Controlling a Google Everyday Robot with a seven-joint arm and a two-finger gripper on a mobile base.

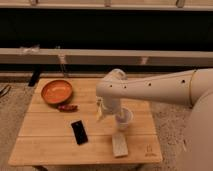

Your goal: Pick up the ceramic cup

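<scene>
The white robot arm reaches in from the right, bends at a rounded joint and drops straight down. Its gripper sits at the rim of the plain white ceramic cup, which stands right of centre on the wooden slatted table. The gripper does not hold the cup. The gripper hides only part of the cup's inside. A wide orange bowl stands at the far left, well apart.
</scene>
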